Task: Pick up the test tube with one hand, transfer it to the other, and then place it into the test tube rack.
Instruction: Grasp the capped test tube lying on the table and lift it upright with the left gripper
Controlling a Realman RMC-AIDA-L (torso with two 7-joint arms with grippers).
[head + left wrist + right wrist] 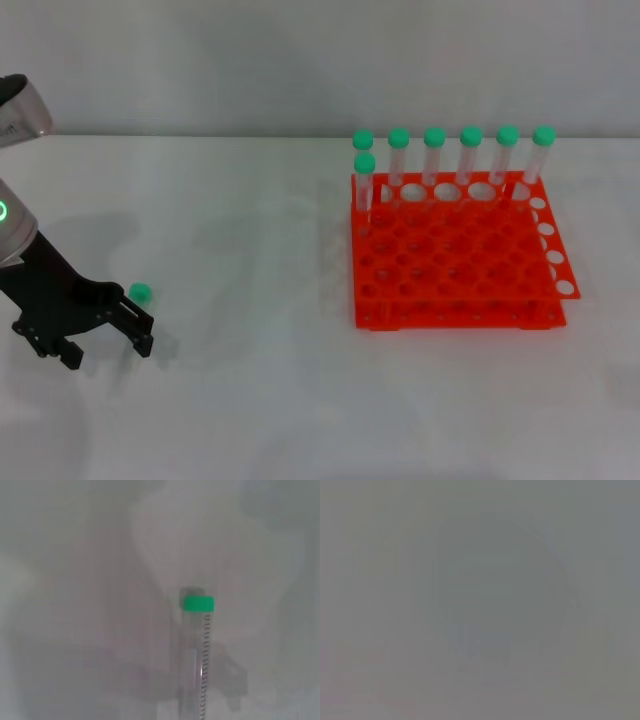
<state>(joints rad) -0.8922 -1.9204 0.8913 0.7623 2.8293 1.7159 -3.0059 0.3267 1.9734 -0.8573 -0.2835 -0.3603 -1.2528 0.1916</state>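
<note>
The test tube lies on the white table at the left. Only its green cap [140, 293] shows in the head view; its clear body is hidden under my left gripper [105, 350]. The left wrist view shows the tube [196, 655] lengthwise, with the green cap at its far end. My left gripper is low over the tube with its black fingers [143, 340] spread apart. The orange-red test tube rack [455, 265] stands at the right. My right gripper is out of view; its wrist view shows only blank grey.
Several green-capped tubes [434, 155] stand upright along the rack's back row, and one more [364, 180] stands at its left just in front of them. The other holes are free. Bare table lies between my left gripper and the rack.
</note>
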